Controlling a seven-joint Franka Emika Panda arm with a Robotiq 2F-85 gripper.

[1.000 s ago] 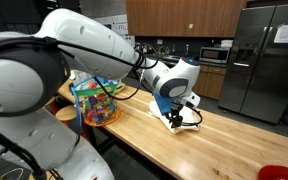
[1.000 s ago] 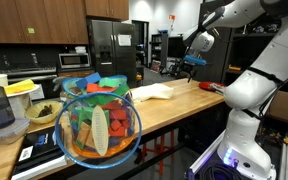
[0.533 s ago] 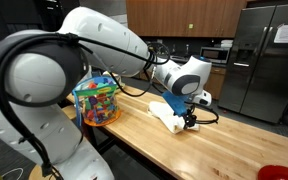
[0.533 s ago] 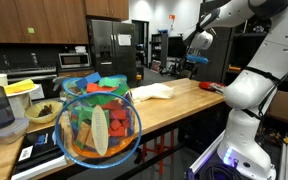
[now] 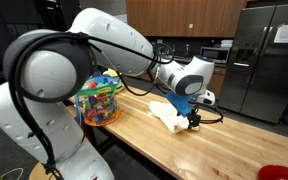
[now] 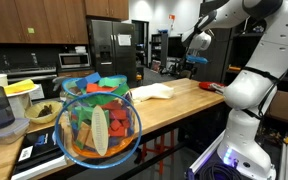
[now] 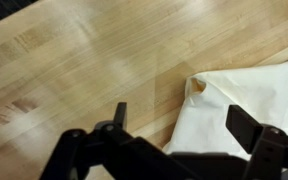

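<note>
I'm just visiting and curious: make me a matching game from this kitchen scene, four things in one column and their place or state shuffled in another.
1 white cloth
2 round container
3 gripper
4 refrigerator

A stainless steel, in the background
B open, over the cloth's edge
C lying on the wooden table
D clear, full of colourful pieces

Pairs: 1-C, 2-D, 3-B, 4-A

Nothing written can be read in any of the views. A white sheet [image 5: 285, 33] is stuck on the fridge [image 5: 264, 70] at the upper right of an exterior view. The same sheet [image 6: 125, 41] hangs on a fridge door near the top centre of the other exterior view. The print on it is too small to make out.
</note>
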